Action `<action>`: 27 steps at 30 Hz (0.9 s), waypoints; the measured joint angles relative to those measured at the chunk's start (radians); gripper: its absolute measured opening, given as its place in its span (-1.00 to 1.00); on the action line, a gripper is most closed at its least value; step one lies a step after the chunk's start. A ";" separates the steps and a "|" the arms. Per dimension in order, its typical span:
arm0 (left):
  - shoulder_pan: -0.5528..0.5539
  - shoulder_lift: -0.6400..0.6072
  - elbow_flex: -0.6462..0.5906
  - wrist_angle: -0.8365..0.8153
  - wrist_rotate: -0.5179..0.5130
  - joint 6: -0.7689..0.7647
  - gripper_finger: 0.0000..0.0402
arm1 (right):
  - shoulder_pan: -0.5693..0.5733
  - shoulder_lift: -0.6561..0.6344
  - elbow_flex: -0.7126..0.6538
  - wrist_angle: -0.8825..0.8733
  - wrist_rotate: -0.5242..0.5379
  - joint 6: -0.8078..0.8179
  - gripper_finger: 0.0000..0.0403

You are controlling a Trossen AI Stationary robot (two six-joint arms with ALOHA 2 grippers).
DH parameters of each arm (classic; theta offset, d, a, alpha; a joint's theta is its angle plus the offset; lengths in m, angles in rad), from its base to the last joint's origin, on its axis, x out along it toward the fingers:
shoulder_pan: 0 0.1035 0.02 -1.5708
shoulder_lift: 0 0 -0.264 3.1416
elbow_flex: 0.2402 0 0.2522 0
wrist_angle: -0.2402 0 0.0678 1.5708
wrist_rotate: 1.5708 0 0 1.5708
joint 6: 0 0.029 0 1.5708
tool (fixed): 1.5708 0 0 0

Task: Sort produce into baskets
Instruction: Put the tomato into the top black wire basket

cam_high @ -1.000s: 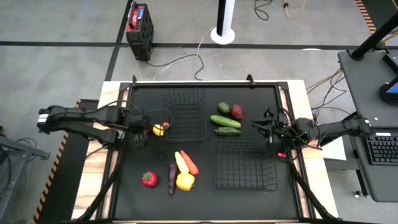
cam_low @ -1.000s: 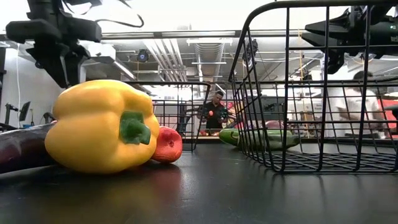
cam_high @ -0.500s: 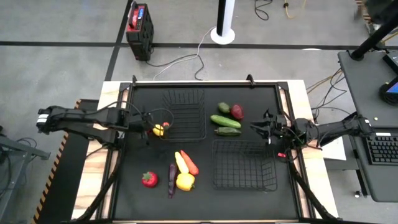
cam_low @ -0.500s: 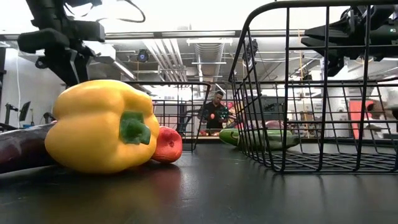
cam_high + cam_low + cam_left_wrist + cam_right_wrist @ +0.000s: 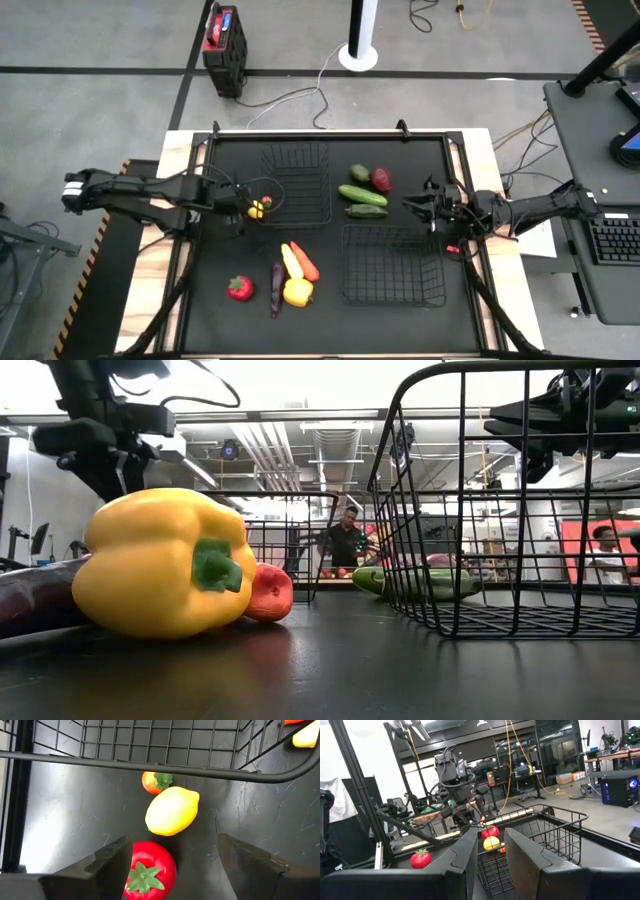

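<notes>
My left gripper [image 5: 243,207] hangs open, pointing steeply down, just left of the far basket [image 5: 296,148]. In its wrist view the fingers stand on either side of a red tomato [image 5: 150,872] without clearly touching it. Beyond the tomato lie a yellow lemon [image 5: 172,811] and a small orange-red fruit [image 5: 156,781], both on the mat next to the basket's rim [image 5: 165,767]. My right gripper [image 5: 410,204] waits level at the table's right, above the near basket [image 5: 392,229]. Its fingers stand slightly apart with nothing between them.
A cucumber [image 5: 362,194], two green pieces [image 5: 366,211] and a red piece [image 5: 381,179] lie between the baskets. A carrot [image 5: 305,262], corn [image 5: 290,260], yellow pepper [image 5: 297,291], eggplant [image 5: 277,288] and red fruit [image 5: 240,288] lie near the front. People show in the room behind.
My left gripper has tipped a little further down and edged toward the fruit beside the far basket. The produce has stayed where it was.
</notes>
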 joint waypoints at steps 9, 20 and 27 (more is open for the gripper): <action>0.006 -0.001 0.040 -0.071 -0.007 -0.066 0.36 | 0.000 0.032 0.073 -0.055 0.000 -0.010 -0.55; 0.091 0.048 0.040 -0.247 0.011 -0.397 0.36 | 0.000 0.157 0.208 -0.112 0.000 -0.059 -0.55; 0.157 0.147 0.040 -0.246 0.008 -0.403 0.52 | 0.000 0.261 0.359 -0.258 0.000 -0.077 -0.55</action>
